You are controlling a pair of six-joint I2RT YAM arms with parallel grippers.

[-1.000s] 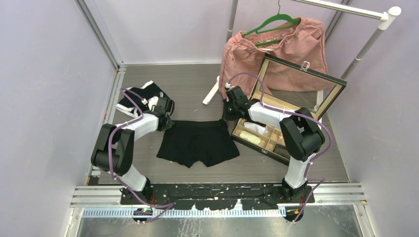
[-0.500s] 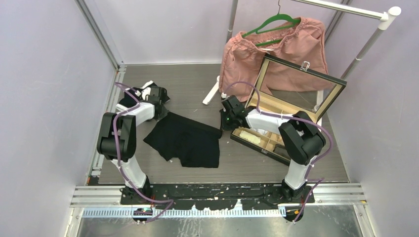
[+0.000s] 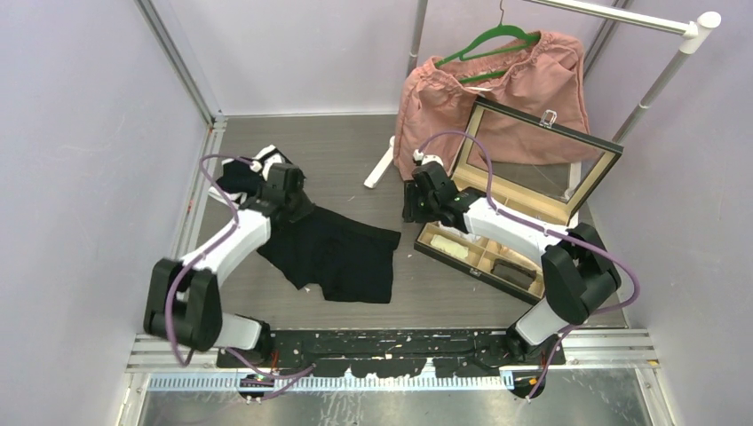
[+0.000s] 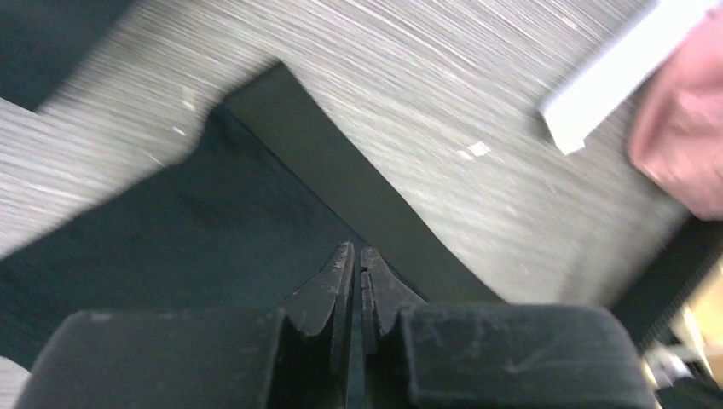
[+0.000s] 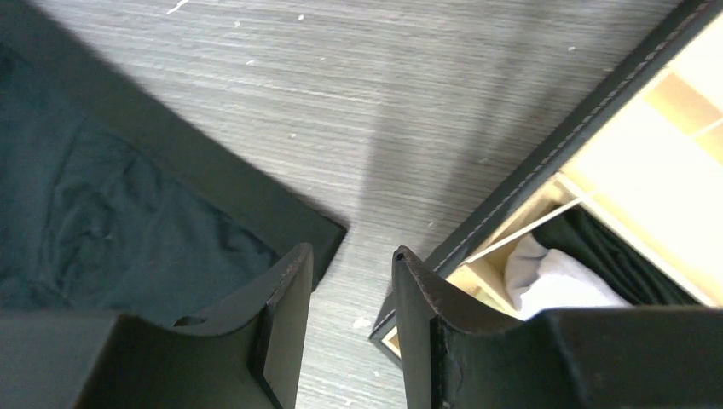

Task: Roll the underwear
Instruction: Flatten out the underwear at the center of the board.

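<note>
Rolling not begun: the underwear (image 3: 342, 257) lies flat, askew, at 9 o'clock of the box (image 3: 462, 264), left gripper (image 4: 355, 260) nearly closed over its 11 o'clock corner, right gripper (image 5: 349, 273) spread and empty at its 2 o'clock.

No lettering, label, brand, number or sign can be read in any of the three views; the surfaces shown are plain or too blurred.
</note>
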